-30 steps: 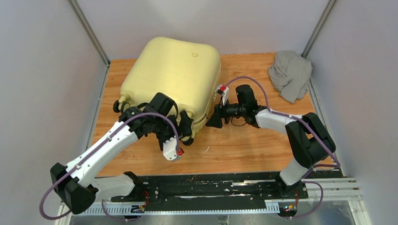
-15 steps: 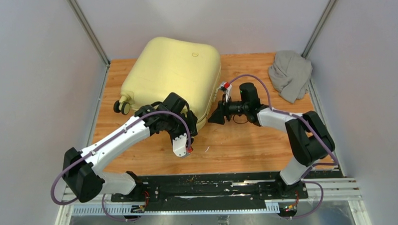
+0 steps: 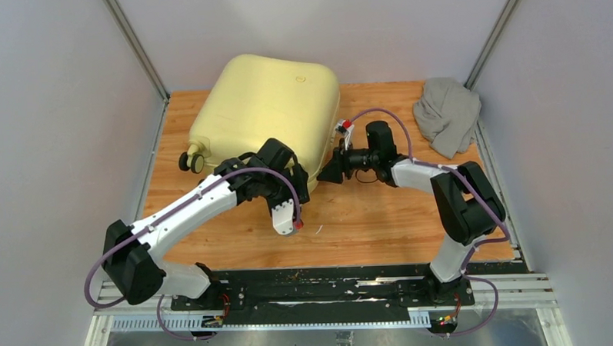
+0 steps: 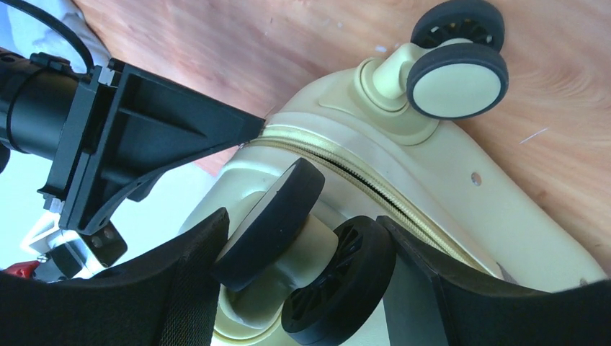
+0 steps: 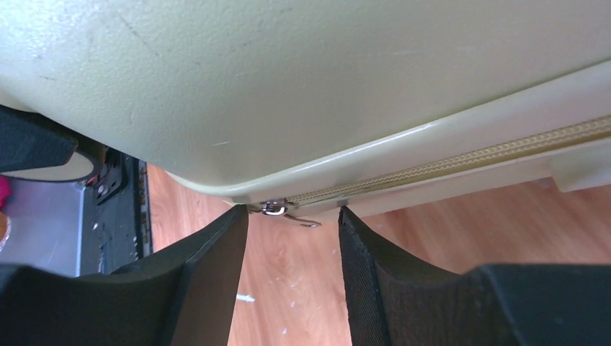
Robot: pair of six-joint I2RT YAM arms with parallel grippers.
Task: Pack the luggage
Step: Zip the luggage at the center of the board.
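The luggage [image 3: 262, 105] is a large pale yellow hard-shell suitcase, lying zipped shut on the wooden table [image 3: 382, 224]. My left gripper [image 3: 302, 187] is at its near right corner. In the left wrist view that gripper [image 4: 302, 223] is shut on a twin black-and-cream wheel [image 4: 339, 281], one finger against each tyre. My right gripper [image 3: 323, 175] points at the same corner from the right. In the right wrist view it [image 5: 292, 210] stands open, its tips against the luggage's rim [image 5: 288, 86], with the metal zipper pull [image 5: 275, 208] loose between them.
A crumpled grey cloth [image 3: 446, 114] lies at the table's back right corner. Another wheel [image 3: 191, 162] sticks out at the luggage's near left corner. Grey walls close in the table on both sides and behind. The arms' base rail runs along the near edge.
My left gripper has swung right to the luggage's corner and closed onto the wheel. My right gripper moved a little toward the corner with its jaws narrowing. The luggage shifted slightly.
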